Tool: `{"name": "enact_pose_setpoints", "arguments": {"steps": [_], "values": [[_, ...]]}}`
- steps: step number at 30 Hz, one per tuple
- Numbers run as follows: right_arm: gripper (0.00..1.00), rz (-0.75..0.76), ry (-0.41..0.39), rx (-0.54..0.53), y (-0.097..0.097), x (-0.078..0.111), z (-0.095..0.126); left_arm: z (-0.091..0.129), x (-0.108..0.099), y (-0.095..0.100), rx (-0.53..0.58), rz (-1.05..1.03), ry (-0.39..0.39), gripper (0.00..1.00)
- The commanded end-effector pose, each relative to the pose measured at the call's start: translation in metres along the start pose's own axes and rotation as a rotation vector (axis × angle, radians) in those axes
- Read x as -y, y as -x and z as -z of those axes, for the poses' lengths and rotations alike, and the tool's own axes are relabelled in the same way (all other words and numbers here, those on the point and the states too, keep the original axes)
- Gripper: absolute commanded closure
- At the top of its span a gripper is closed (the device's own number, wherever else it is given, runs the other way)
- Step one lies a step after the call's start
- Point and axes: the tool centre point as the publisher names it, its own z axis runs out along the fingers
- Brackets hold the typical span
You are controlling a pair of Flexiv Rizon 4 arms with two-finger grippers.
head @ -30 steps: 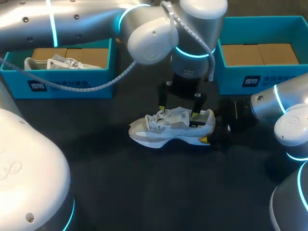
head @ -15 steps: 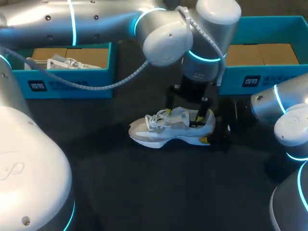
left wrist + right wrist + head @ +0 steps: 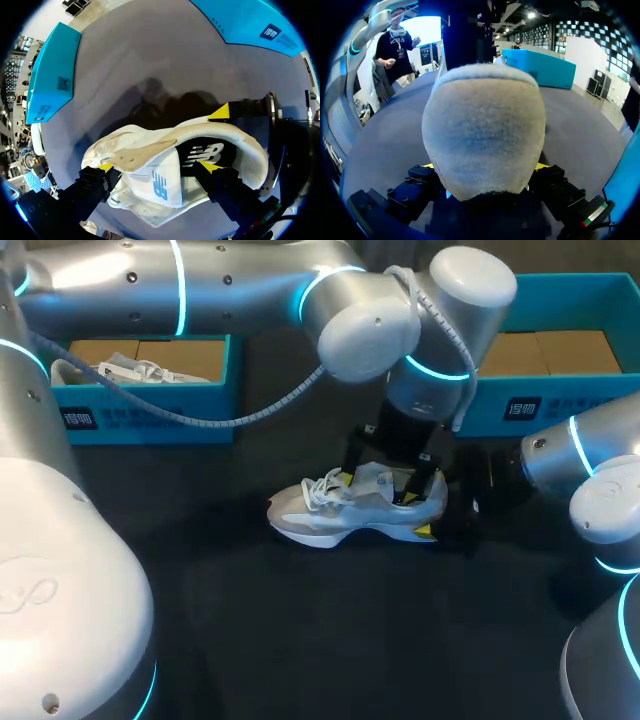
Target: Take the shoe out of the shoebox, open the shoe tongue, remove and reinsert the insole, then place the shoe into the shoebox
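My right gripper (image 3: 484, 165) holds the shoe (image 3: 350, 512) by its heel, mid-frame; my left gripper (image 3: 155, 166) stands wide around the tongue (image 3: 150, 185).

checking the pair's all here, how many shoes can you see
2. A grey-and-white mesh sneaker lies on the dark table, mid-scene; a white sneaker sits in the left teal cardboard shoebox. The right teal cardboard shoebox is partly hidden by my left arm.

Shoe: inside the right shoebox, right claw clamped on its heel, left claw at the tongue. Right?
Not quite. The shoe isn't in the right shoebox; it stands on the table, as the head view shows. The rest holds: right claw clamped on its heel, left claw at the tongue.
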Motion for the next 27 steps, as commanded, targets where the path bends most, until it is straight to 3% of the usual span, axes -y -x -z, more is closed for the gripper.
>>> {"name": "enact_pose_setpoints", "arguments": {"steps": [1,8,16,24,26,27], "values": [[1.00,-0.001,-0.004,0.002,-0.002,0.003,-0.006,0.000,0.000,-0.001,0.012,0.008,0.000,0.00],[1.00,-0.001,-0.004,0.002,-0.002,0.003,-0.006,0.002,-0.006,0.016,0.082,0.049,-0.023,0.00],[1.00,-0.001,-0.004,0.002,-0.002,0.003,-0.006,0.009,-0.008,0.035,0.081,0.097,-0.033,0.00],[1.00,-0.001,-0.004,0.002,-0.002,0.003,-0.006,0.020,-0.009,0.050,0.001,0.129,-0.016,0.00],[1.00,-0.001,-0.004,0.002,-0.002,0.003,-0.006,0.022,-0.010,0.052,-0.017,0.133,-0.006,0.24],[1.00,-0.001,-0.004,0.002,-0.002,0.003,-0.006,0.023,-0.011,0.052,-0.027,0.134,-0.001,0.30]]}}
